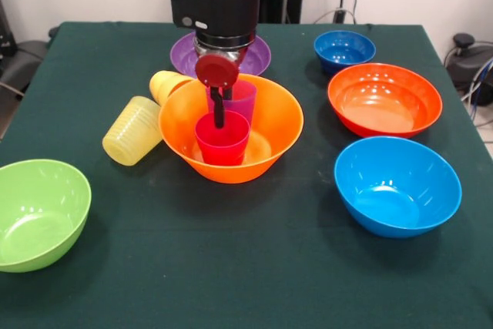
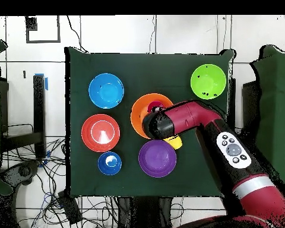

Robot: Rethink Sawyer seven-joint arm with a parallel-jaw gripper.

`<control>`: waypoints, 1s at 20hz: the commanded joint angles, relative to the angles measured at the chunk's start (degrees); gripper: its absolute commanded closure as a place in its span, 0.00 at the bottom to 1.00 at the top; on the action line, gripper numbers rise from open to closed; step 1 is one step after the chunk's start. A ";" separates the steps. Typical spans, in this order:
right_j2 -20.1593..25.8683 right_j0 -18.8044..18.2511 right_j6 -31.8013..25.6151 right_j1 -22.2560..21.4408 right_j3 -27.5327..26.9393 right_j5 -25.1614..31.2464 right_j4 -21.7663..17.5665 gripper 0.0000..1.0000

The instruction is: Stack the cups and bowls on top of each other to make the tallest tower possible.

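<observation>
At the centre of the front view, the pincer [image 1: 219, 109] reaches down into the orange-yellow bowl [image 1: 231, 125], its dark fingers dipping into the red-pink cup [image 1: 223, 138], which stands upright inside; whether they pinch its rim, I cannot tell. The purple cup [image 1: 241, 99] stands behind it in the same bowl. 2 yellow cups [image 1: 132, 130] lie on the green worktop [image 1: 254, 267] just left of the bowl.

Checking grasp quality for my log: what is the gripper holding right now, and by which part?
The gripper reaches into the red-pink cup in the orange-yellow bowl, at its far rim. Whether it actually grips the rim cannot be told.
</observation>
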 commanded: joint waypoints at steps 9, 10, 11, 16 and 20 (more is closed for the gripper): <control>-0.48 1.21 1.63 -3.92 4.44 0.56 2.01 0.00; -0.50 1.24 1.63 -4.05 4.51 0.60 2.08 0.00; -0.50 1.33 1.75 -4.45 4.74 0.66 2.22 0.00; -0.43 1.66 1.81 -6.04 5.25 1.34 3.03 0.00; -0.50 2.25 1.92 -7.26 5.52 2.19 4.06 0.00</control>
